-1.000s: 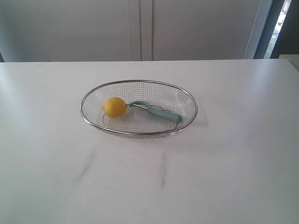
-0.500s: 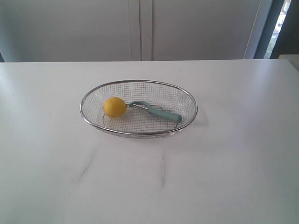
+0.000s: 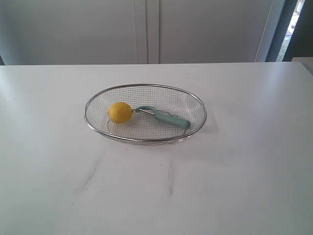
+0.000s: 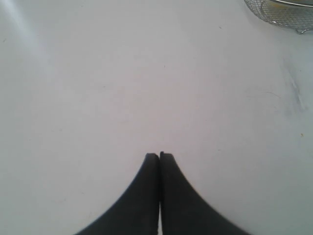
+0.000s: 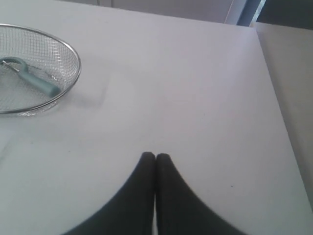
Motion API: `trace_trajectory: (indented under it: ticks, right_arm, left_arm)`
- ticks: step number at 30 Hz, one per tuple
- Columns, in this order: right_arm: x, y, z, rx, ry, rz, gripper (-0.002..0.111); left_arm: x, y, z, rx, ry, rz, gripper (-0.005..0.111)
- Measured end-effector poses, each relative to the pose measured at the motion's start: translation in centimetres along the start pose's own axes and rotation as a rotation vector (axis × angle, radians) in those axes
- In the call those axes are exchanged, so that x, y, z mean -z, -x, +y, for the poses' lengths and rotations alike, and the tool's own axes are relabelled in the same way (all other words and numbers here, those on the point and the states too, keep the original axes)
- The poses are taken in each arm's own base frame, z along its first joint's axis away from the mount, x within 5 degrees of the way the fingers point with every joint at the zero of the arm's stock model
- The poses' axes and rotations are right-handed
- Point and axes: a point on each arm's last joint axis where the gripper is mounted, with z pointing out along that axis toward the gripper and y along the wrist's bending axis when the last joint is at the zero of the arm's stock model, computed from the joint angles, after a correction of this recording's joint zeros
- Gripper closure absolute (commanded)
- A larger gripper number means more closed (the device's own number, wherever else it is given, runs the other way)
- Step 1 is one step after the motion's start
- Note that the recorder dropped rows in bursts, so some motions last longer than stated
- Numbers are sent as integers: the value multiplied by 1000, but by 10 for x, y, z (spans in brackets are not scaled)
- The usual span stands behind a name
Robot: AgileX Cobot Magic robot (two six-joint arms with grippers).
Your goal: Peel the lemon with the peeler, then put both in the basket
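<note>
Basket (image 3: 168, 98) sits on the tabletop (image 3: 234, 166), closer to the far edge than to the near side, which the exterior frame cuts off. Wire mesh, see-through, shiny rim.

Lemon (image 3: 120, 112) lies inside, in the basket's left half. The skin reads as an even yellow, and it is too small to tell whether any patch is peeled.

Peeler (image 3: 164, 117) is also inside, lying slantwise across the middle. Its blade head is at the lemon and looks to touch it, though the contact itself is hard to make out. The teal handle runs off toward the basket's right-hand near wall. Blade detail is lost against the mesh.

Two faint grey streaks (image 3: 90, 174) mark the tabletop on the near side of the basket.

Left gripper (image 4: 159, 155) appears only in its wrist view. The dark fingers are pressed together with nothing between them, over bare tabletop. Only the tips show, the rest cut off by the frame. A sliver of basket (image 4: 281, 14) clips one corner, its contents not readable.

Right gripper (image 5: 155, 155) is likewise pressed together and empty, well apart from the basket (image 5: 54, 44). This view cuts the basket in half, so the peeler (image 5: 32, 78) shows but the lemon falls outside the frame. A tabletop edge runs along one side here, with a paler surface beyond it that is hard to identify.
</note>
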Motion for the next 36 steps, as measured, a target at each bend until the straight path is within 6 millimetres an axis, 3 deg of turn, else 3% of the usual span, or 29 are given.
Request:
trace_trajectory:
  ticks: [14, 24, 29, 36]
  right_arm:
    - [-10, -69, -1, -47, -113, -118, 108]
    - [-10, -103, 3, -39, -131, -260, 108]
    - [-20, -114, 3, -36, -140, -300, 108]
    - [-39, -139, 4, -43, -133, -226, 108]
  left_arm:
    - [0, 0, 0, 0, 0, 0, 107]
    - [0, 0, 0, 0, 0, -2, 107]
    - [0, 0, 0, 0, 0, -2, 107]
    - [0, 0, 0, 0, 0, -2, 107]
